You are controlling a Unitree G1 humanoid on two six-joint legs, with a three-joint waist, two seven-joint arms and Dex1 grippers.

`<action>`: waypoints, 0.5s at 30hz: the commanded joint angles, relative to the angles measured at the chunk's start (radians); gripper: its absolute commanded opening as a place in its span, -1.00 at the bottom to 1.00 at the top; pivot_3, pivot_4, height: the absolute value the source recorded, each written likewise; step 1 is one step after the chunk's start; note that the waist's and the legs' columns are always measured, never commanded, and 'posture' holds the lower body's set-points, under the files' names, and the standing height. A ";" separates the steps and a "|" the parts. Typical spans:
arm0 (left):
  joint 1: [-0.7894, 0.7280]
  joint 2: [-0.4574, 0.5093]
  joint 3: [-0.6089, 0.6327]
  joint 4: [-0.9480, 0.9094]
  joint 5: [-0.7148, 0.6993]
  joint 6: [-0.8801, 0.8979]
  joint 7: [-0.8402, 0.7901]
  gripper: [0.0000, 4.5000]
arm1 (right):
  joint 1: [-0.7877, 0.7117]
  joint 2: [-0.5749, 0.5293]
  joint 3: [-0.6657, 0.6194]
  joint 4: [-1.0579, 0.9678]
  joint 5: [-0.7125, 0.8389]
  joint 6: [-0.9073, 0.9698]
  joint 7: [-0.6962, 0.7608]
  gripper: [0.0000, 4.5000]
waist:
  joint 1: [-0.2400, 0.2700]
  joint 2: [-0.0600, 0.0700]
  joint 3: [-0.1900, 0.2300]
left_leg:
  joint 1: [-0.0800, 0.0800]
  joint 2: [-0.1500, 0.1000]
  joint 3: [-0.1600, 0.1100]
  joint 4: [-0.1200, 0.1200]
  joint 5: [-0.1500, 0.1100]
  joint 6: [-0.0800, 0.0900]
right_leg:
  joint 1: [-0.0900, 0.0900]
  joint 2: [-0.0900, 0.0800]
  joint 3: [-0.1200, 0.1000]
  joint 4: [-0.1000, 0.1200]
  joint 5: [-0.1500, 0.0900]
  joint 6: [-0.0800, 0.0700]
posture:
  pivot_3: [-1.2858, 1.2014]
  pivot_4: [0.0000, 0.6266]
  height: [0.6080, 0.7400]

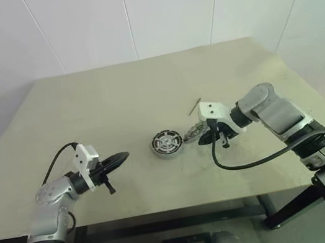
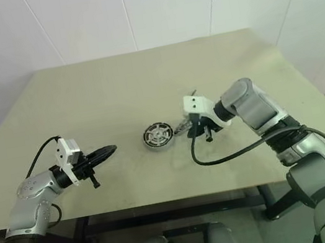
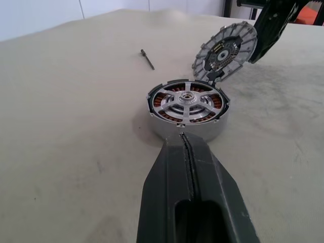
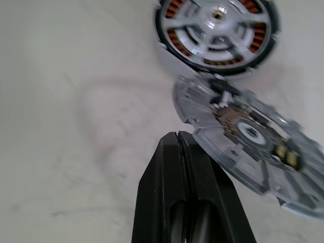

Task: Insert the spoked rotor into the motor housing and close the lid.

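- Well, the motor housing (image 1: 167, 143) sits flat near the middle of the tabletop (image 1: 114, 98), its copper windings showing around the rim.
- The spoked rotor (image 3: 187, 102) already lies inside the housing, silver spokes facing up.
- The lid (image 3: 225, 50) stands tilted on edge just beside the housing, on the side toward the right arm, its lower edge at or very near the housing's rim; whether they touch I cannot tell.
- The right gripper (image 1: 213, 136) is beside the lid, on the side away from the housing, angled downward; its jaws are pressed together, and from the wrist view they sit against the lid's edge without anything between them.
- The left gripper (image 1: 119, 159) hovers level on the other side of the housing, apart from it, jaws closed and empty, pointing toward it.
- A small dark pin (image 3: 148, 59) lies on the tabletop beyond the housing, clear of both arms.
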 commanded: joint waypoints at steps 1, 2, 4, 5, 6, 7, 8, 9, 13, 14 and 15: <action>-0.022 -0.004 0.012 -0.033 -0.001 -0.010 0.009 -1.00 | -0.006 -0.013 0.008 0.008 -0.052 -0.050 -0.029 -0.99 | -0.001 0.000 0.000 | 0.000 0.000 0.000 0.000 0.000 0.000 | 0.000 0.000 0.000 0.000 0.000 0.000 | 0.03 -1.00 1.00; -0.024 -0.007 0.010 -0.032 -0.001 -0.009 0.009 -1.00 | -0.006 -0.017 0.015 0.018 -0.071 -0.069 -0.036 -0.99 | -0.001 0.000 0.000 | 0.000 0.000 0.000 0.000 0.000 0.000 | 0.000 0.000 0.000 0.000 0.000 0.000 | 0.03 -1.00 1.00; -0.028 -0.010 0.009 -0.032 0.000 -0.008 0.011 -1.00 | -0.007 -0.019 0.018 0.036 -0.098 -0.103 -0.051 -0.99 | -0.001 0.000 0.000 | 0.000 0.000 0.000 0.000 0.000 0.000 | 0.000 0.000 0.000 0.000 0.000 0.000 | 0.03 -1.00 1.00; -0.029 -0.011 0.008 -0.032 0.000 -0.008 0.012 -1.00 | -0.008 -0.016 0.016 0.044 -0.106 -0.115 -0.059 -0.99 | -0.001 0.000 0.000 | 0.000 0.000 0.000 0.000 0.000 0.000 | 0.000 0.000 0.000 0.000 0.000 0.000 | 0.03 -1.00 1.00; -0.029 -0.011 0.008 -0.031 0.000 -0.008 0.013 -1.00 | -0.009 -0.008 0.009 0.052 -0.108 -0.120 -0.068 -0.99 | -0.001 0.000 0.000 | 0.000 0.000 0.001 0.000 0.000 0.000 | 0.000 0.000 0.000 0.000 0.000 0.000 | 0.03 -1.00 1.00; -0.030 -0.011 0.008 -0.031 0.000 -0.008 0.014 -1.00 | -0.011 0.000 0.003 0.059 -0.108 -0.123 -0.075 -0.99 | -0.001 0.000 0.000 | 0.000 0.000 0.001 0.000 0.000 0.000 | 0.000 0.000 0.000 0.000 0.000 0.000 | 0.03 -1.00 1.00; -0.030 -0.012 0.008 -0.031 -0.001 -0.009 0.015 -1.00 | -0.013 0.010 -0.004 0.066 -0.105 -0.123 -0.085 -0.99 | -0.001 0.000 0.000 | 0.000 0.000 0.001 0.000 0.000 0.000 | 0.000 0.000 0.000 0.000 0.000 0.000 | 0.03 -1.00 1.00; -0.031 -0.012 0.009 -0.030 -0.001 -0.009 0.015 -1.00 | -0.016 0.023 -0.012 0.073 -0.100 -0.121 -0.096 -0.99 | -0.001 0.000 0.000 | 0.000 0.000 0.001 0.000 0.000 0.000 | 0.000 0.000 0.000 0.000 0.001 -0.001 | 0.03 -1.00 1.00; -0.034 -0.014 0.006 -0.025 0.004 -0.012 0.020 -1.00 | -0.017 0.070 -0.028 0.093 -0.102 -0.147 -0.166 -0.99 | -0.001 -0.001 0.000 | 0.001 0.000 0.001 0.000 0.000 0.000 | 0.000 0.001 0.000 0.000 0.002 -0.003 | 0.03 -1.00 1.00; -0.035 -0.015 0.006 -0.023 0.004 -0.013 0.021 -1.00 | -0.015 0.084 -0.036 0.085 -0.090 -0.132 -0.170 -0.99 | -0.001 -0.001 0.000 | 0.001 0.000 0.001 0.000 0.000 0.000 | 0.000 0.001 0.000 0.000 0.002 -0.003 | 0.03 -1.00 1.00; -0.035 -0.015 0.006 -0.023 0.005 -0.013 0.021 -1.00 | -0.013 0.100 -0.049 0.073 -0.071 -0.112 -0.172 -0.99 | -0.001 -0.001 -0.001 | 0.001 0.000 0.001 0.000 0.000 0.000 | 0.000 0.001 0.000 0.000 0.002 -0.003 | 0.03 -1.00 1.00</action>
